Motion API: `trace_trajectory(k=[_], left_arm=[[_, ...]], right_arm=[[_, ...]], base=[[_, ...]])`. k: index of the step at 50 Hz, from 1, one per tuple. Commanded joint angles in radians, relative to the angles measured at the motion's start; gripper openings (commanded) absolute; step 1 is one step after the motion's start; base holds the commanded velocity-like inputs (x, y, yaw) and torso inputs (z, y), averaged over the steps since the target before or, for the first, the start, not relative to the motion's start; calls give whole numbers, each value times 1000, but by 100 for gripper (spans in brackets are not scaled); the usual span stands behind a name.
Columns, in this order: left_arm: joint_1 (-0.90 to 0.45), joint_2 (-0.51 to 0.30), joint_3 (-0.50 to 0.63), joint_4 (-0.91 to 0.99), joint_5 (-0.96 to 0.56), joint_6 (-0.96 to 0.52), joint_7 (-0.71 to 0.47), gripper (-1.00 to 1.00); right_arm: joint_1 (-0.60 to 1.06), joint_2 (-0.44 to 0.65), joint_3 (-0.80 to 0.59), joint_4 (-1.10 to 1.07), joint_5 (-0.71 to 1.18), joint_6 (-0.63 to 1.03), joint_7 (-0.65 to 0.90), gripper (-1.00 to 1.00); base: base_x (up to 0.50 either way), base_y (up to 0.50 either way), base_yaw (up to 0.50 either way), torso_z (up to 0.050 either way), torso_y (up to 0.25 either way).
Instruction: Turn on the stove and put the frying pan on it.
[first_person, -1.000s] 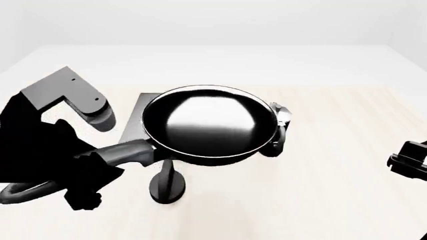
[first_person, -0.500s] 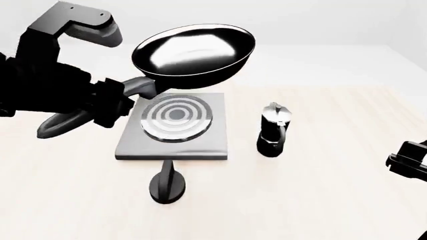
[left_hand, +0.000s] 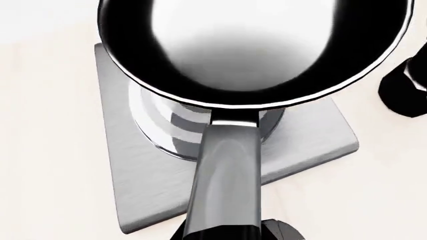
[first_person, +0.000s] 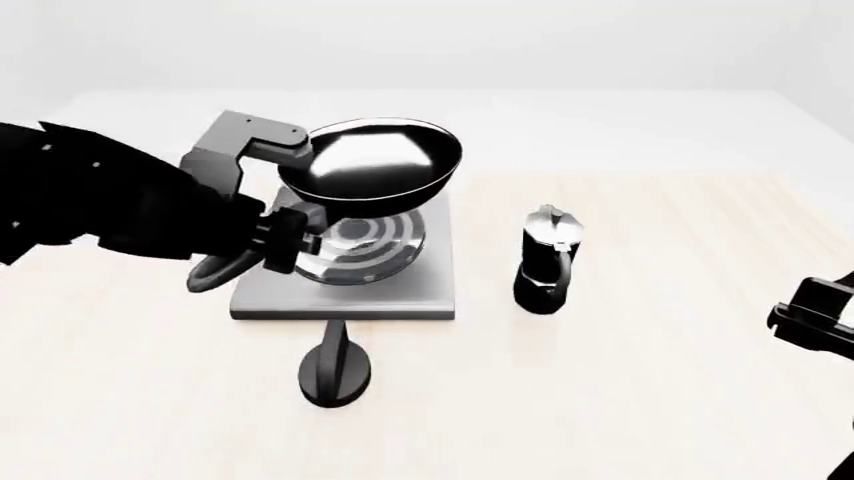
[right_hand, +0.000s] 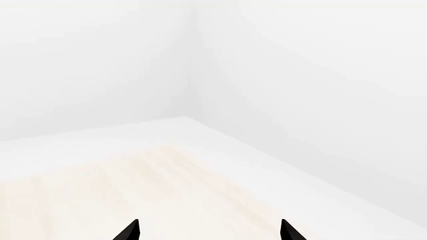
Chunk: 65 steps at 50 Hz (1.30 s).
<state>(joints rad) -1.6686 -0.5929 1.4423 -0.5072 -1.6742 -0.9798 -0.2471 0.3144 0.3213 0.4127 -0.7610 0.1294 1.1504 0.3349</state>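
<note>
The frying pan (first_person: 374, 160), black with a glossy pale inside, hangs tilted just above the stove (first_person: 400, 295), a flat grey slab whose ringed burner (first_person: 358, 245) shows beneath it. My left gripper (first_person: 283, 240) is shut on the pan's long dark handle (first_person: 220, 268). In the left wrist view the pan (left_hand: 253, 45) fills the far part, its handle (left_hand: 227, 180) runs back into my left gripper (left_hand: 217, 236), and the stove (left_hand: 133, 170) lies below. The black round-based knob (first_person: 336, 368) stands in front of the stove. My right gripper (right_hand: 210, 232) is open and empty.
A small black-and-silver moka pot (first_person: 547, 260) stands right of the stove; it also shows in the left wrist view (left_hand: 403, 90). My right arm (first_person: 814, 320) sits at the far right edge over the pale wooden table (first_person: 641, 400).
My left arm has carried the pan from close to the head camera, up and back, then down; it now hangs lower and tilted over the burner. The right arm has barely moved.
</note>
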Motion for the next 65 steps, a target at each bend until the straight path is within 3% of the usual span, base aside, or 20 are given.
trace_trajectory(k=[1, 21, 53, 65], left_arm=[[85, 98, 8, -164, 145, 123, 80, -100], [162, 169, 23, -325, 194, 207, 123, -100], [222, 185, 26, -423, 192, 206, 139, -100], [220, 140, 34, -360, 182, 156, 108, -100]], right_arm=[[-6, -2, 1, 7, 3, -12, 0, 100], [-7, -3, 0, 14, 8, -21, 3, 100], [-16, -2, 2, 15, 15, -27, 8, 100], [-11, 2, 3, 10, 20, -17, 11, 100]], base=[[0, 0, 0, 0, 0], [0, 0, 0, 1, 2], [0, 0, 0, 0, 1], [0, 0, 1, 0, 0]])
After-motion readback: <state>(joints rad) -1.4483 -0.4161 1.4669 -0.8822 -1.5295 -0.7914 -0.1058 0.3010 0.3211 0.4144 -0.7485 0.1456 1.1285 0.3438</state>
